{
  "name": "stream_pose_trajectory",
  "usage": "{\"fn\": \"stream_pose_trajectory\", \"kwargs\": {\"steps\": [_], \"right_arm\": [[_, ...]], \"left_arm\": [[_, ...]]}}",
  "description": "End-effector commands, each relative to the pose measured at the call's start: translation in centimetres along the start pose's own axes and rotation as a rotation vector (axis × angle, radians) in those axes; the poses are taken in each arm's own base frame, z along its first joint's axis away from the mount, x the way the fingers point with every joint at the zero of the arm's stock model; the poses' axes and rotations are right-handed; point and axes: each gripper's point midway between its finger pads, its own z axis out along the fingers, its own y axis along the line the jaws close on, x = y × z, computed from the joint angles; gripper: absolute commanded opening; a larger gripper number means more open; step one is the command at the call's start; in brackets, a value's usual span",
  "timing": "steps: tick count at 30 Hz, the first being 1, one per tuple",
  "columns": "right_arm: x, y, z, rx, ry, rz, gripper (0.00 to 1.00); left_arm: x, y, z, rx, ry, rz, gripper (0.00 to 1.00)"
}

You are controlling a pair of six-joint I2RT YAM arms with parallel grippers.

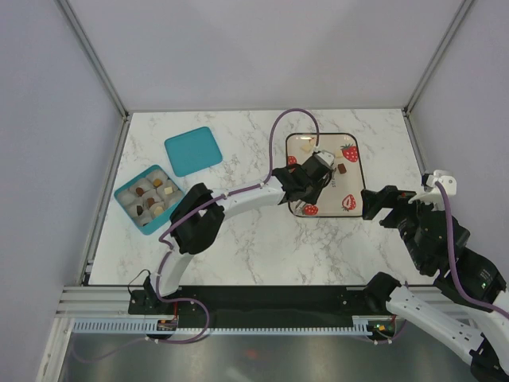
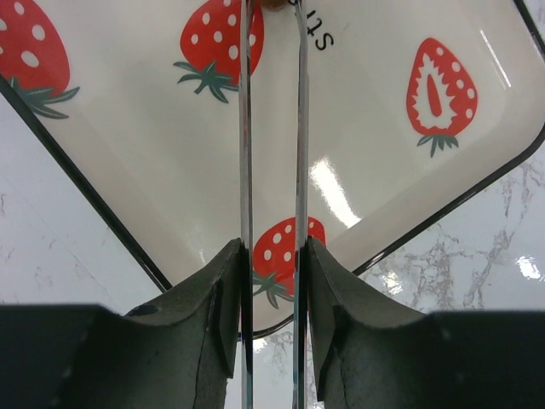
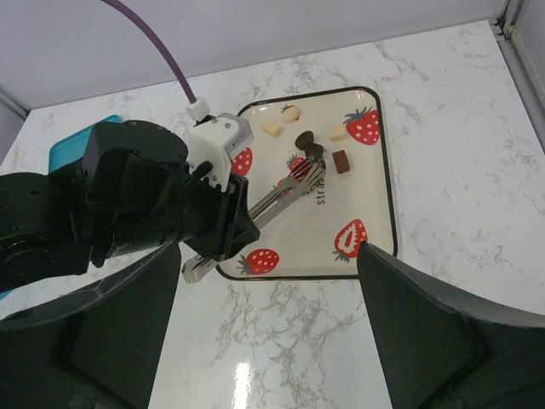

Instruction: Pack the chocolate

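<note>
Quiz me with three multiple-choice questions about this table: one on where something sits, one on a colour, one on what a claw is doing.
1. Where is the teal lid? A on the floor; B flat on the table beside the compartment box; C leaning on the wall.
2. What colour is that box? A red; B teal; C white.
3. What does the left gripper hold? A nothing; B a spoon; C silver tongs.
Answers: 1 B, it lies on marble next to the open box. 2 B, its walls match the lid. 3 C, its fingers clamp the tongs over the strawberry tray.
</note>
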Motion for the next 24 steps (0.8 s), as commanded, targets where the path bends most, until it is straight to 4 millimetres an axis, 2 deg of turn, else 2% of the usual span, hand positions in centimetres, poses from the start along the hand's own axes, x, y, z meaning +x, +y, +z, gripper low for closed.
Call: {"fn": "stream_pose_trajectory", "kwargs": {"steps": [1, 3, 5, 6, 7, 13, 14, 17, 20, 21, 22, 23, 24], "right_arm": [[-0.1, 0.1, -0.3, -0.015, -0.005, 0.023, 0.93], [-0.1, 0.2, -0.3, -0.018, -0.004, 0.025, 0.93], [0.0, 0.3, -0.4, -0.024, -0.001, 0.029, 0.93], [-0.1, 0.3, -0.4, -0.026, -0.002, 0.030, 0.93], [0.0, 0.3, -0.4, -0.028, 0.001, 0.033, 0.93], [0.0, 0.2, -0.6, -0.033, -0.002, 0.039, 0.93], [0.1, 0.1, -0.6, -0.030, -0.002, 0.042, 0.93], [0.3, 0.2, -0.5, -0.033, 0.005, 0.041, 0.93], [0.6, 0.3, -0.5, -0.037, 0.011, 0.038, 0.93], [0.7, 0.3, -0.4, -0.036, 0.012, 0.037, 0.93], [0.7, 0.3, -0.5, -0.042, 0.011, 0.036, 0.93], [0.9, 0.3, -0.4, -0.043, 0.013, 0.036, 0.93], [1.0, 0.3, -0.4, -0.044, 0.014, 0.035, 0.93]], "left_arm": [[-1.4, 0.2, -2.5, -0.014, -0.048, -0.050, 0.38], [-1.7, 0.2, -3.6, -0.005, -0.059, -0.075, 0.37], [-1.1, 0.4, -4.1, -0.004, -0.048, -0.087, 0.37], [-1.6, 0.4, -5.1, 0.001, -0.063, -0.106, 0.37], [-0.9, 0.7, -5.4, -0.009, -0.050, -0.108, 0.37], [-0.2, 2.8, -8.6, -0.055, -0.059, -0.155, 0.36], [-0.8, 3.0, -9.8, -0.053, -0.082, -0.166, 0.36], [-0.7, 4.6, -11.5, -0.072, -0.088, -0.201, 0.37], [-0.4, 6.9, -12.9, -0.113, -0.089, -0.243, 0.36], [-0.4, 8.1, -13.3, -0.132, -0.095, -0.271, 0.36], [0.5, 9.1, -13.3, -0.152, -0.077, -0.279, 0.36], [0.2, 9.8, -14.4, -0.157, -0.098, -0.295, 0.35], [0.3, 11.3, -14.6, -0.182, -0.101, -0.326, 0.35]]}}
